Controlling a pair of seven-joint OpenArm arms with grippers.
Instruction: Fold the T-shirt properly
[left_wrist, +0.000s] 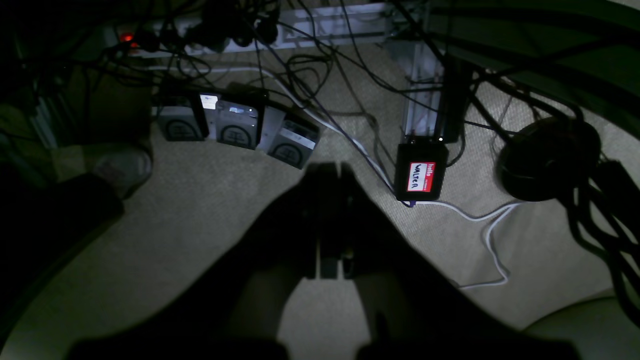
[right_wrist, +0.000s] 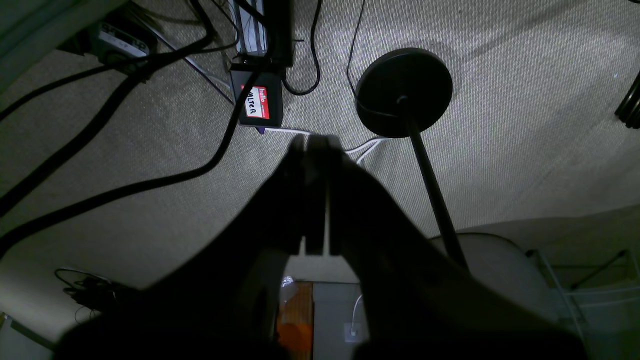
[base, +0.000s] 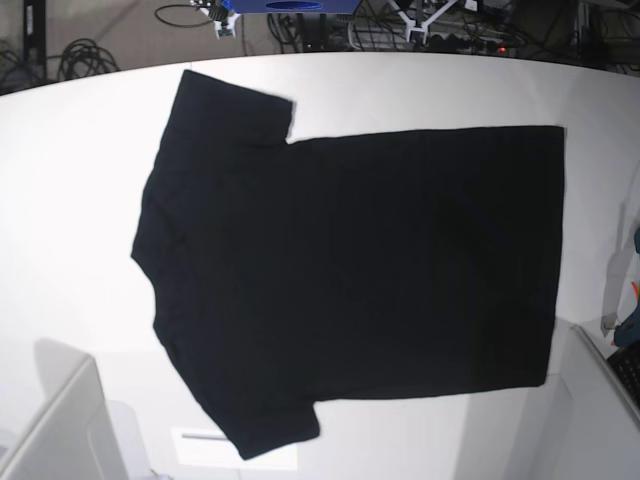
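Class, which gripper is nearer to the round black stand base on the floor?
Right, apparently. The right gripper sits just beside the stand base; the left gripper has it far off to one side.

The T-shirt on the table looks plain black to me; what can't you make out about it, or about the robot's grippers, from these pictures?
- T-shirt, base view: only its black upper side shows; the underside lies hidden against the table.
- Lower sleeve, base view: nearly reaches the bottom edge.
- Left gripper, left wrist view: a dark silhouette over the floor; no detail.
- Right gripper, right wrist view: equally dark.
- Both arms: outside the base view.
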